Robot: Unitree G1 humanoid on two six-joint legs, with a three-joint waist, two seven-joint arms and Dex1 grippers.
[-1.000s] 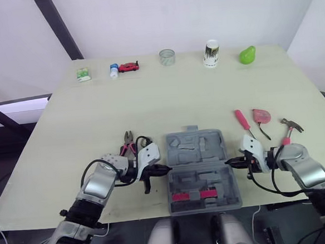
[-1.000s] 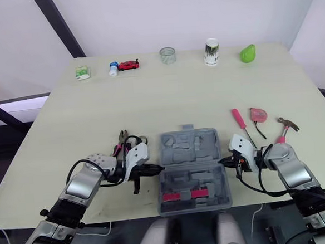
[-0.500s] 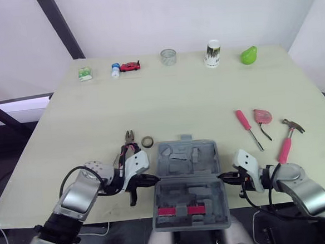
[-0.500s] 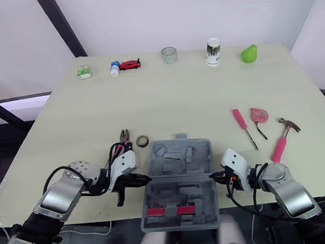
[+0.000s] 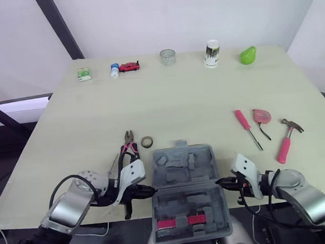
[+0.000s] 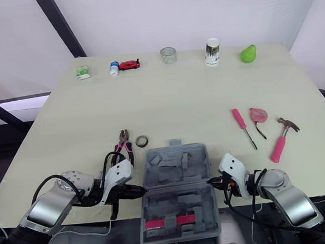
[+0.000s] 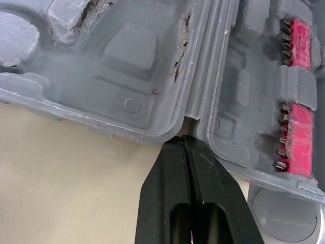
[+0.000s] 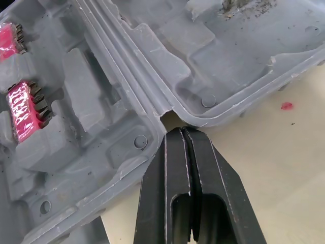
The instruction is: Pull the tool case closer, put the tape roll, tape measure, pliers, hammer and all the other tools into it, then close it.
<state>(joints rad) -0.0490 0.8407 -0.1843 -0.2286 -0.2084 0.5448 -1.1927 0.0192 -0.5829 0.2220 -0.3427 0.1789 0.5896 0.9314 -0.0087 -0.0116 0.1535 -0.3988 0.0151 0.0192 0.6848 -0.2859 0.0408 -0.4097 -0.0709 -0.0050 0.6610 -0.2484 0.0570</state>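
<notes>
The tool case [image 5: 184,179] lies open and flat at the near edge of the surface [image 5: 194,103], its hinge running from 9 to 3 o'clock. The half nearer the robot juts out past the edge and carries two red bit holders [image 5: 180,220]. The far half shows bare moulded pockets.

The left claw [image 7: 184,140] is squeezed fully closed with nothing between its fingers. Its tip sits at the notch where the two halves meet on the case's 9 o'clock side. The right claw [image 8: 182,131] is likewise pressed closed and empty, its tip at the matching hinge notch on the 3 o'clock side. Whether either tip actually touches the plastic cannot be told.

None of the loose tools is in the case. The pliers [image 5: 129,144] lie at 10 o'clock from it, with the small tape roll [image 5: 147,141] just beside them at 11 o'clock. Out at 2 o'clock lie the pink screwdriver [image 5: 246,126], the tape measure [image 5: 261,115] and the pink-handled hammer [image 5: 286,141], near one another but apart.

Along the far edge, well apart from the case, stand a green packet [image 5: 83,74], a small bottle [image 5: 114,70], a red toy car [image 5: 128,67], a clear jar [image 5: 167,57], a paper cup [image 5: 212,53] and a green pear [image 5: 247,55].
</notes>
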